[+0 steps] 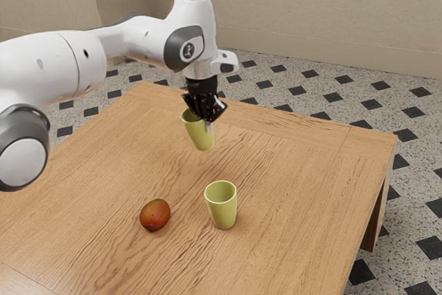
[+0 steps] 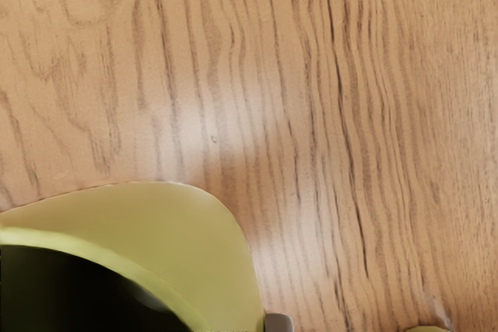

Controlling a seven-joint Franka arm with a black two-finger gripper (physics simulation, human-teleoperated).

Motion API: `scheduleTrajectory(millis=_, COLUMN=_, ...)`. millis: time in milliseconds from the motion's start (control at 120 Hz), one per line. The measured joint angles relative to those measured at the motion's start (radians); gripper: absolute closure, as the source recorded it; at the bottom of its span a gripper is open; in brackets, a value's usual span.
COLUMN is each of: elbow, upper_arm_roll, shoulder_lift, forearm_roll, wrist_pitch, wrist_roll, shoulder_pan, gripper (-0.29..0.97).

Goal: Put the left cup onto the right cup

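Note:
A light green cup (image 1: 198, 132) hangs in the air above the wooden table (image 1: 304, 170), slightly tilted, with my black gripper (image 1: 205, 119) shut on its rim. In the wrist view the held cup (image 2: 148, 246) is the large green shape just under my hand, over bare wood grain. A second light green cup (image 1: 221, 204) stands upright on the table, nearer the front and a little toward the exterior view's right of the held one. A sliver of its rim (image 2: 426, 328) peeks in at the wrist view's edge.
A red-orange mango (image 1: 155, 214) lies on the table to the exterior view's left of the standing cup. The table's right edge drops to a tiled floor (image 1: 414, 191). Open wood surrounds the standing cup.

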State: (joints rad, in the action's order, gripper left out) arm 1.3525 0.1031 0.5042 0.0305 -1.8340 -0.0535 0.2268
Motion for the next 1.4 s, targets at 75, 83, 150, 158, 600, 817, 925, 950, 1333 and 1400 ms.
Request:
scheduleTrajectory(millis=75, elbow=0.038, upper_arm_roll=-0.028, shoulder_lift=-0.043, forearm_roll=-0.015, wrist_pitch=0.016, wrist_roll=0.024, shoulder_pan=0.054, gripper=0.78)
scheduleTrajectory(millis=83, elbow=0.045, upper_arm_roll=-0.030, shoulder_lift=-0.049, forearm_roll=-0.016, wrist_pitch=0.018, wrist_roll=0.027, shoulder_pan=0.061, gripper=0.78)
scheduleTrajectory(millis=150, elbow=0.100, upper_arm_roll=-0.045, shoulder_lift=-0.083, forearm_roll=-0.022, wrist_pitch=0.023, wrist_roll=0.051, shoulder_pan=0.096, gripper=0.78)
scheduleTrajectory(millis=158, elbow=0.106, upper_arm_roll=-0.046, shoulder_lift=-0.086, forearm_roll=-0.023, wrist_pitch=0.023, wrist_roll=0.054, shoulder_pan=0.100, gripper=0.78)
scheduleTrajectory(millis=600, elbow=0.238, upper_arm_roll=-0.068, shoulder_lift=-0.178, forearm_roll=-0.025, wrist_pitch=-0.010, wrist_roll=0.176, shoulder_pan=0.146, gripper=0.78)
scheduleTrajectory(millis=817, elbow=0.309, upper_arm_roll=-0.070, shoulder_lift=-0.211, forearm_roll=-0.021, wrist_pitch=-0.016, wrist_roll=0.220, shoulder_pan=0.147, gripper=0.79)
scheduleTrajectory(millis=925, elbow=0.328, upper_arm_roll=-0.070, shoulder_lift=-0.211, forearm_roll=-0.018, wrist_pitch=-0.023, wrist_roll=0.238, shoulder_pan=0.147, gripper=0.79)
scheduleTrajectory(millis=950, elbow=0.329, upper_arm_roll=-0.070, shoulder_lift=-0.211, forearm_roll=-0.017, wrist_pitch=-0.024, wrist_roll=0.242, shoulder_pan=0.147, gripper=0.79)
scheduleTrajectory(millis=1333, elbow=0.331, upper_arm_roll=-0.069, shoulder_lift=-0.210, forearm_roll=-0.012, wrist_pitch=-0.043, wrist_roll=0.286, shoulder_pan=0.154, gripper=0.37)
scheduleTrajectory(millis=1400, elbow=0.328, upper_arm_roll=-0.069, shoulder_lift=-0.214, forearm_roll=-0.013, wrist_pitch=-0.044, wrist_roll=0.292, shoulder_pan=0.156, gripper=0.28)
